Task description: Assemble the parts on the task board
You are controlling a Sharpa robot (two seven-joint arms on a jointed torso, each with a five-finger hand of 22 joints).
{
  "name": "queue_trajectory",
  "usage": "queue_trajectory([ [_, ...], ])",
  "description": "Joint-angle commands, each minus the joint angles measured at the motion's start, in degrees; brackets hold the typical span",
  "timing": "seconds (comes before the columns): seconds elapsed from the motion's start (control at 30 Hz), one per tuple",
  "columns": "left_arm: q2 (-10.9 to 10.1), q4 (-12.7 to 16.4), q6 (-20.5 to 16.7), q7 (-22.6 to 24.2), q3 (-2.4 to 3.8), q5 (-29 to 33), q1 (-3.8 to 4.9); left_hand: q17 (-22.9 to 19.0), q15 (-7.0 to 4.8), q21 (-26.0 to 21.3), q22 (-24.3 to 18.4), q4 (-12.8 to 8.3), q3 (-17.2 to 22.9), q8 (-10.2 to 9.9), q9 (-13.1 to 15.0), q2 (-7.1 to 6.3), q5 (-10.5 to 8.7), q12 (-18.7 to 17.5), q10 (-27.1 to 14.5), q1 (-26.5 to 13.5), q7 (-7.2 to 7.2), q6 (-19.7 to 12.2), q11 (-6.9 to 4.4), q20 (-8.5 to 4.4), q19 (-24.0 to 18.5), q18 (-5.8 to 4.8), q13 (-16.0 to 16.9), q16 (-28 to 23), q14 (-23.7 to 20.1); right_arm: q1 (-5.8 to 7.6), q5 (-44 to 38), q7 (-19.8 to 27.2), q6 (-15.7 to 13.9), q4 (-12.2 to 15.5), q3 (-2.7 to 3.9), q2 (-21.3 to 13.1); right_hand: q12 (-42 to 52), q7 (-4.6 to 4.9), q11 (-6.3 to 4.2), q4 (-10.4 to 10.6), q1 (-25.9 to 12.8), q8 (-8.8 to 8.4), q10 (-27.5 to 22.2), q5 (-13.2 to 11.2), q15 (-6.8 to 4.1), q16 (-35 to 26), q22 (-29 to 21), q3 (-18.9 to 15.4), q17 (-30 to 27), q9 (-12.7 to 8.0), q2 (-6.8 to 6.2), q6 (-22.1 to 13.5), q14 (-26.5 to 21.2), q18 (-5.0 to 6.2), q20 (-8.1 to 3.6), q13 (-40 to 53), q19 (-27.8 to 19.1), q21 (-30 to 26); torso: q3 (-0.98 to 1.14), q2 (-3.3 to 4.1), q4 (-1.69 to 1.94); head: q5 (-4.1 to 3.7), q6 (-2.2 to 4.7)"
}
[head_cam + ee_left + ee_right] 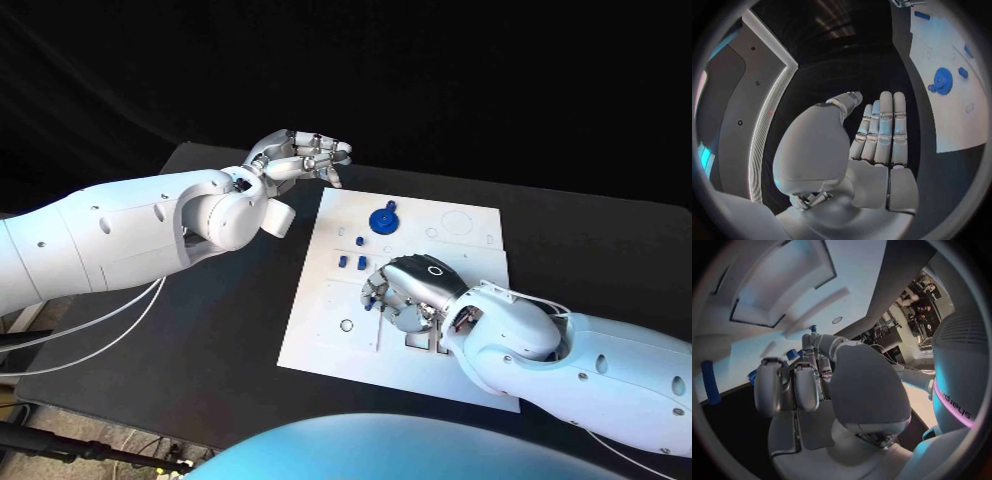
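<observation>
The white task board [329, 340] lies mid-table. A blue gear [385, 219] stands near its far edge, and small blue pegs [353, 262] stand just left of the centre. My right hand [415, 285] is down on the board's middle, fingers curled toward the surface. In the right wrist view that hand [817, 385] has small blue pieces [792, 354] close by its fingertips, and I cannot tell whether it holds one. My left hand [300, 155] hovers off the board's far left corner. Its fingers [882, 130] are straight, side by side and hold nothing. The gear [943, 80] lies beyond them.
Black table surrounds the board, with bare room to the left [216, 320] and the far right [591, 240]. A longer blue peg [711, 382] lies on the board near my right hand. Empty outlines and holes [459, 222] mark the board's far right part.
</observation>
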Motion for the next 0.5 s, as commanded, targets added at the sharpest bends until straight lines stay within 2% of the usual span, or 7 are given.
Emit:
queue_trajectory([
  [0.03,0.0,0.1,1.2,0.1,0.03,0.3,0.02,-0.1,0.12,-0.2,-0.1,-0.2,-0.1,-0.4,-0.1,0.37,0.09,-0.1,-0.2,-0.1,0.14,-0.4,0.06,0.35,-0.1,0.51,0.0,-0.2,-0.4,-0.11,-1.9,-0.5,0.5,-0.2,-0.01,0.2,0.0,0.59,-2.9,-0.1,-0.3,0.29,2.7,-0.2,-0.09,0.2,9.7,0.4,-0.1,0.1,0.19,0.0,2.3,-0.46,0.14,0.1,0.1,-0.3,0.0,-0.01,0.01,-0.07,-0.01],
  [0.5,-0.1,0.2,1.4,-0.1,0.03,0.3,0.03,-0.1,0.14,-0.3,-0.1,-0.2,-0.2,-0.4,-0.1,0.41,0.09,-0.1,-0.3,-0.1,0.15,-0.5,0.08,0.37,-0.1,0.51,0.1,-0.2,-0.4,-0.15,-2.8,-0.9,0.6,-0.8,-0.01,0.8,0.0,0.61,-2.88,-0.1,-0.4,0.28,2.7,-0.2,-0.08,0.2,9.7,0.5,0.0,0.1,0.18,0.0,2.3,-0.45,0.15,0.1,0.1,-0.3,-0.03,-0.02,0.03,-0.08,-0.16],
])
